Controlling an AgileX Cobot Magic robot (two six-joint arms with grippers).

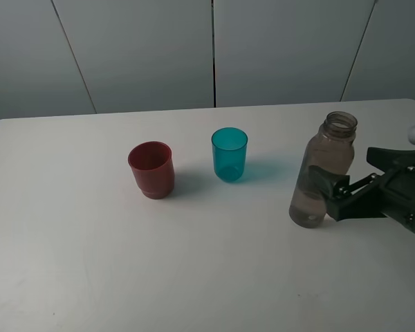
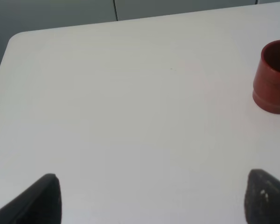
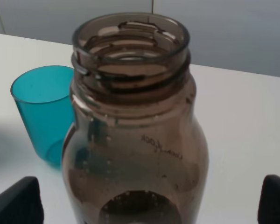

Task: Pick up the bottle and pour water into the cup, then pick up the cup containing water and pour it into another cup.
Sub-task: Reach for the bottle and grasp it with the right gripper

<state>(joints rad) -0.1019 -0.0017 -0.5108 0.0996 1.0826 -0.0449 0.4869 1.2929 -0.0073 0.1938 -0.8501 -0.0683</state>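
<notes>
The smoky grey-brown bottle (image 1: 323,173) stands capless at the right of the white table, with some water in its bottom. In the right wrist view the bottle (image 3: 135,140) sits between the two fingers of my right gripper (image 3: 144,200), with a gap on each side, so the gripper is open around it. In the exterior view my right gripper (image 1: 335,181) is at the bottle's lower half. The teal cup (image 1: 229,155) (image 3: 42,112) stands left of the bottle. The dark red cup (image 1: 151,169) (image 2: 273,77) stands left of the teal one. My left gripper (image 2: 154,200) is open and empty over bare table.
The white table (image 1: 90,263) has a rounded far left corner and grey wall panels behind it. The left arm does not show in the exterior view.
</notes>
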